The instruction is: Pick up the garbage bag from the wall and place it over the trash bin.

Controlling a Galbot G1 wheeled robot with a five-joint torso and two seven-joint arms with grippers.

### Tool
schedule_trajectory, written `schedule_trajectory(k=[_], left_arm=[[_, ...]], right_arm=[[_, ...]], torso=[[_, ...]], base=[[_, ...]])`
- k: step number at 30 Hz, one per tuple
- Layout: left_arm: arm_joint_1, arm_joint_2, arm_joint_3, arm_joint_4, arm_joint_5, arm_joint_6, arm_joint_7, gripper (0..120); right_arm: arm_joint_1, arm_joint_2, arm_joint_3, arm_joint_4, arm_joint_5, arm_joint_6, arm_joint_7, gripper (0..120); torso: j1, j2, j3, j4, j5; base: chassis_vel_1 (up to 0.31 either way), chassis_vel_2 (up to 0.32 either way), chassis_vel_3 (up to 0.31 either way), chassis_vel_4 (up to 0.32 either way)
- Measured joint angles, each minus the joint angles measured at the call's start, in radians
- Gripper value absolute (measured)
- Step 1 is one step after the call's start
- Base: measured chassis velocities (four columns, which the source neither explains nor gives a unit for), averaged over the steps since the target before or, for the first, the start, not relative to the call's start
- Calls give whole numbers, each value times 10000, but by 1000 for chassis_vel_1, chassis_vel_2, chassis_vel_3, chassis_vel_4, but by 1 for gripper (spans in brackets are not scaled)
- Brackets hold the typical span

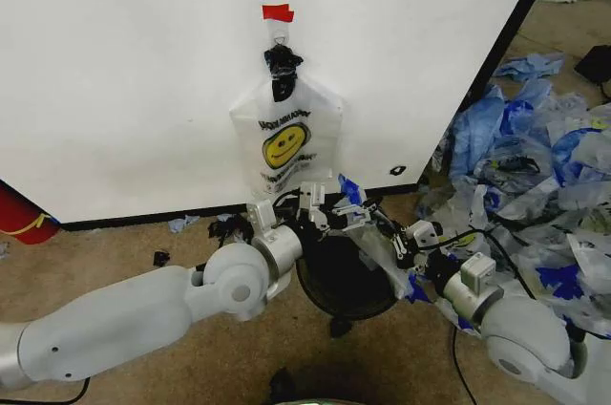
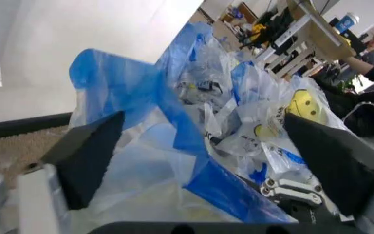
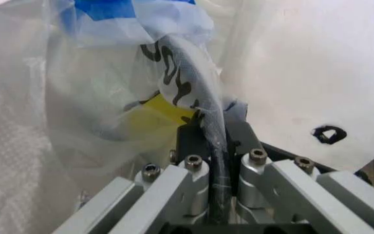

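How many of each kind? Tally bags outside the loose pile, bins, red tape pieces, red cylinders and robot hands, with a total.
Bags outside the pile: 2 (hanging bag; garbage bag pinched in the right hand)
Trash bin: 1
Red tape: 1
Red cylinder: 1
Hands: 2 (left hand, right hand)
Total: 7
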Motion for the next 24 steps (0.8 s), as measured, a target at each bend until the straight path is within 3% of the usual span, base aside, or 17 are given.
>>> schedule_trajectory(k=[8, 14, 24], left_arm=[[-103, -123, 125, 73, -42, -151, 13, 63], [-53, -23, 155, 213, 83, -327, 530, 41], [140, -11, -14, 286, 406, -447, 369, 8]], right_arm=[[117, 129, -154, -153, -95, 72, -49, 0], [113, 120, -196, -157, -129, 92, -86, 0], [117, 92, -160, -155, -73, 142, -48, 0]], torso=[[0, 0, 0, -1, 1], [0, 0, 0, -1, 0], [0, 0, 0, -2, 0]], base=[[0, 0, 0, 0], [0, 0, 0, 0], [0, 0, 0, 0]])
